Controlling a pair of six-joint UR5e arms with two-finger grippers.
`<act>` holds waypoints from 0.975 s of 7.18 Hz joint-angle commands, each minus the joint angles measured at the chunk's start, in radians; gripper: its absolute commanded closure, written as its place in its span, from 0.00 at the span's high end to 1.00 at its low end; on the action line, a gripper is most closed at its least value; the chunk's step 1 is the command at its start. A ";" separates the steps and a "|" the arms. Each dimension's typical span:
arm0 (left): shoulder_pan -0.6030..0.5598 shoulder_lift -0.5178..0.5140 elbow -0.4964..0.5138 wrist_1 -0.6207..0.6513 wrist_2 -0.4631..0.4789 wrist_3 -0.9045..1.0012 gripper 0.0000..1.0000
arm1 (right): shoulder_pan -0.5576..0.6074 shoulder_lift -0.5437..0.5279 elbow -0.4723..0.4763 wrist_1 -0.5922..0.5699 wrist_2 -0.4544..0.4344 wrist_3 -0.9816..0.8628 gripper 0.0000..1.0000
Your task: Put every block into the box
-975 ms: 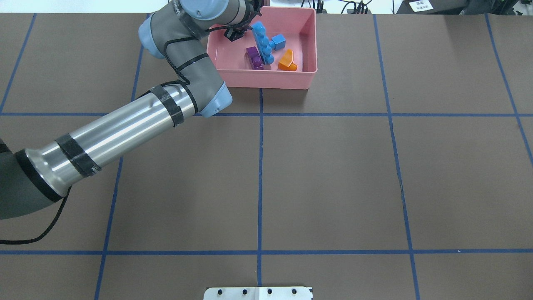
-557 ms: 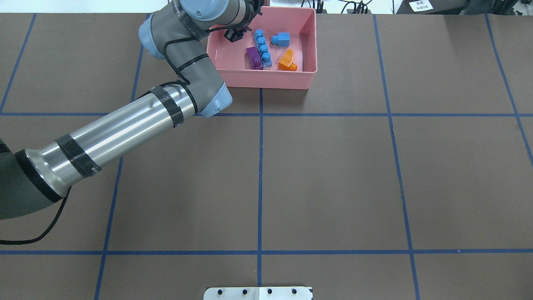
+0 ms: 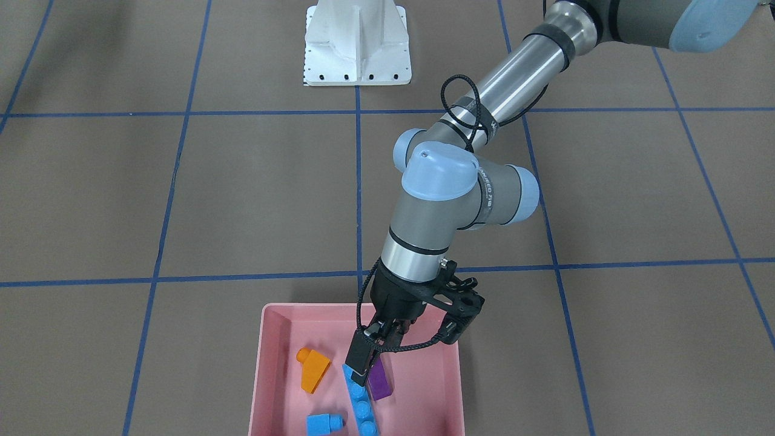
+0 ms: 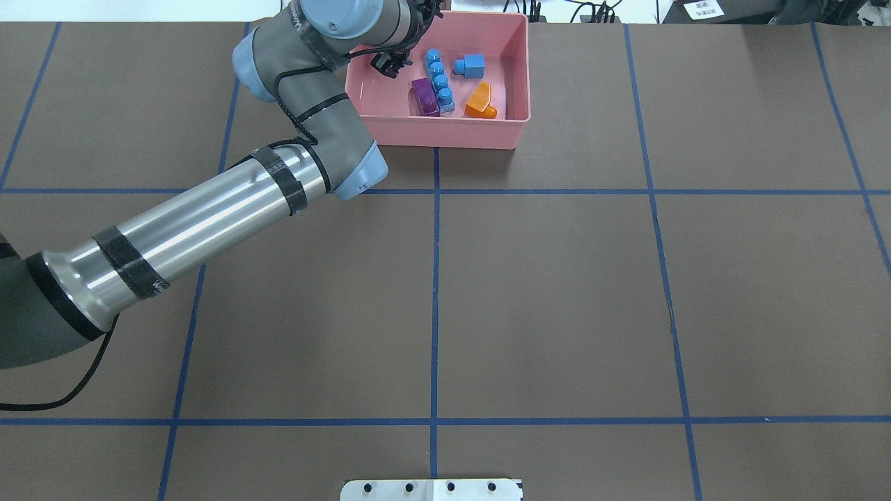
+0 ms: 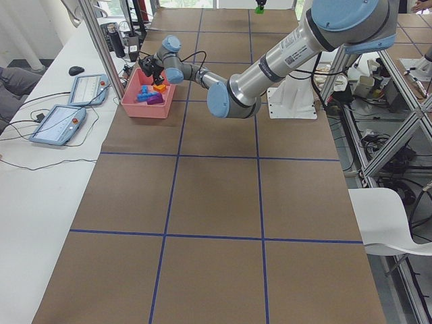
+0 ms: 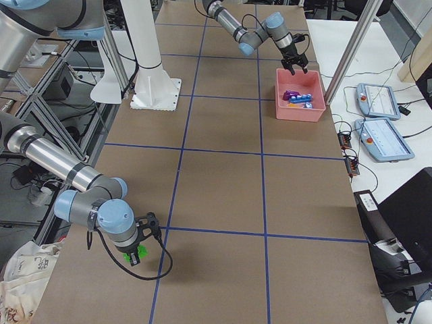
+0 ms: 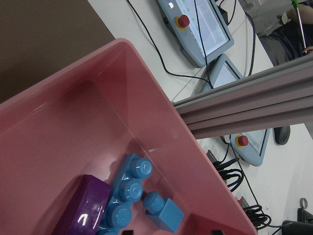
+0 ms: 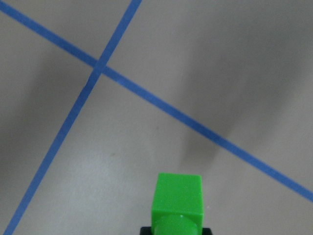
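Observation:
The pink box [image 4: 445, 139] stands at the table's far edge. In it lie the long light-blue block [image 4: 438, 80], the purple block [image 4: 424, 96] touching it, the small light-blue block [image 4: 472, 66] and the orange sloped block [image 4: 480, 101]. My left gripper [image 4: 390, 62] hangs open and empty just above the box's left part. In the front-facing view it [image 3: 372, 352] is over the near end of the long light-blue block [image 3: 362, 406]. My right gripper [image 6: 135, 251] is far from the box, low over the table, shut on the green block [image 8: 177, 200].
The white base plate [image 3: 357, 42] stands at the robot's side of the table. Beyond the box there are an aluminium post [image 7: 244, 112], cables and teach pendants [image 7: 200, 29] on a white bench. Blue tape lines cross the brown table [image 4: 557, 299].
The long light-blue block, tilted and high over the box a second ago, has dropped and now lies flat beside the purple block. The left gripper has shifted slightly.

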 commanded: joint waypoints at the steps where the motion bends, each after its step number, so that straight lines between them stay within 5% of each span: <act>1: -0.004 0.001 -0.007 0.008 0.004 0.004 1.00 | 0.079 0.151 0.011 -0.017 -0.007 0.031 0.00; 4: -0.014 0.002 -0.059 0.118 0.002 0.061 1.00 | 0.104 0.417 0.018 -0.048 0.010 0.311 0.00; 7: -0.150 0.160 -0.231 0.275 0.027 0.325 1.00 | 0.061 0.549 0.026 -0.043 0.080 0.590 0.00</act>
